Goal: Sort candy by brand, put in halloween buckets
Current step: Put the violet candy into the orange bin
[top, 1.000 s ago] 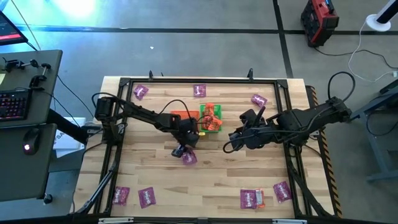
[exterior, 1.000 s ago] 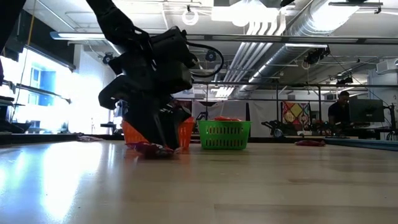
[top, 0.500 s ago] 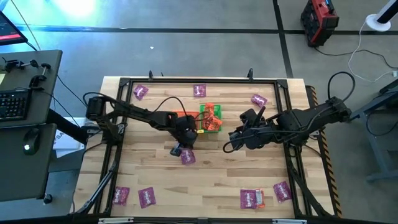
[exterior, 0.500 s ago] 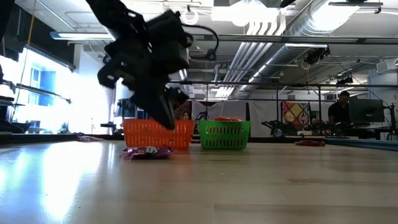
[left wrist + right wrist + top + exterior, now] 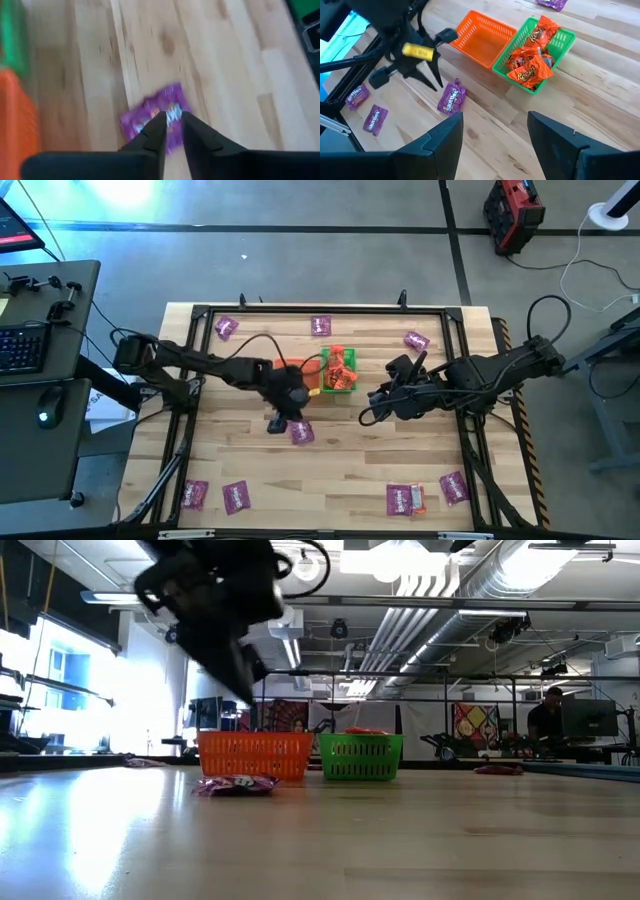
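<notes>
we see the left gripper [image 5: 275, 423] raised beside the orange bucket [image 5: 481, 38], fingers nearly together, holding nothing. a purple candy [image 5: 302, 433] lies flat on the worktop [image 5: 350, 460] just before that bucket. the right gripper [image 5: 372, 408] waits open.

A grey concrete floor [image 5: 330, 270] surrounds the wooden table [image 5: 340, 470]. To the left stands a dark desk [image 5: 40, 470] with a keyboard [image 5: 22, 347] and mouse [image 5: 45, 393]. Far overhead run silver ducts [image 5: 455, 580] and ceiling lights [image 5: 390, 558].
</notes>
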Controlling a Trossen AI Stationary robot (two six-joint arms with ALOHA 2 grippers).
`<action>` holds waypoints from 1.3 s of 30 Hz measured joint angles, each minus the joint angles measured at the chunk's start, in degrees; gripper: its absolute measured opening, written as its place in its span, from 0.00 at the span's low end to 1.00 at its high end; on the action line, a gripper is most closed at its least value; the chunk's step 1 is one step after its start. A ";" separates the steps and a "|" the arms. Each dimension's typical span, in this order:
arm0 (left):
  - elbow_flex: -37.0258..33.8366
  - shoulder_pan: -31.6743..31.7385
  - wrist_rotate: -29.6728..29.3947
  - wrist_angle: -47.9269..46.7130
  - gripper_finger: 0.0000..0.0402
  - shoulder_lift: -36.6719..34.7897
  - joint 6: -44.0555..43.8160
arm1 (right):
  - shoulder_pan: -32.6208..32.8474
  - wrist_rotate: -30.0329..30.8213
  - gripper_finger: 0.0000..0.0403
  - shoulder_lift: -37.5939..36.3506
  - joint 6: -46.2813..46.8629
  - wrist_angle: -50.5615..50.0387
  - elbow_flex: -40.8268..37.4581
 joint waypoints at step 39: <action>-5.72 -3.54 -13.43 8.65 0.46 10.51 34.16 | 0.00 0.97 0.54 1.01 1.82 2.89 0.00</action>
